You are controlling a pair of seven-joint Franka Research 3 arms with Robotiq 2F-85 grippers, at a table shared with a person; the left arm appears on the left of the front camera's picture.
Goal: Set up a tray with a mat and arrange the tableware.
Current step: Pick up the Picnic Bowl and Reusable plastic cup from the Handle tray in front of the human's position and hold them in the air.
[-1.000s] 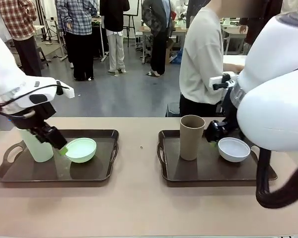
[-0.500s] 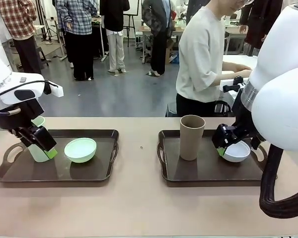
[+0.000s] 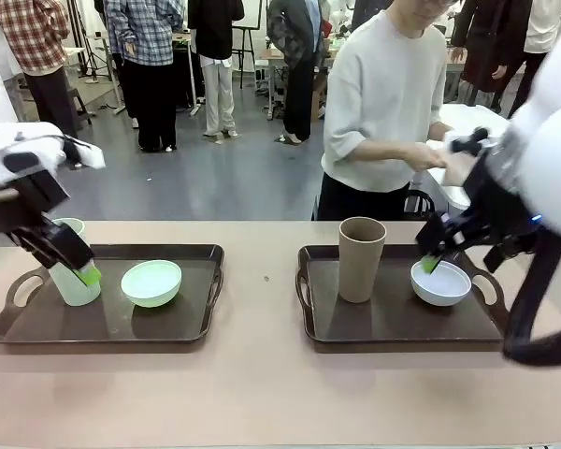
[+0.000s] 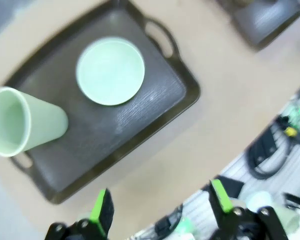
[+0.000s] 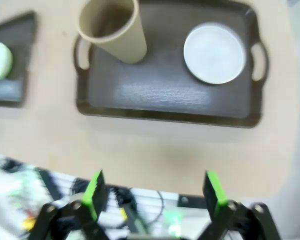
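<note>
Two dark trays sit side by side on the table. The left tray [image 3: 182, 323] carries a pale green cup [image 3: 72, 281] and a pale green bowl [image 3: 151, 282]. My left gripper [image 3: 75, 265] hangs open just in front of that cup, with nothing between its fingers [image 4: 101, 212]. On the right tray [image 3: 374, 323] stand a brown cup [image 3: 361, 259] and a white bowl [image 3: 440, 282]. Above the white bowl's far rim, my right gripper [image 3: 433, 257] is open and empty too. I cannot tell a mat apart from the dark tray floors [image 5: 160, 85].
A person [image 3: 383, 103] stands behind the table's far edge, hands reaching toward the right. Bare tabletop [image 3: 262, 393] lies between the trays and along the near side. Other people stand farther back in the room.
My left gripper has drawn away from the green bowl, leftward and up past the green cup. My right gripper has risen and shifted slightly right, above the white bowl. The person has turned more toward the table.
</note>
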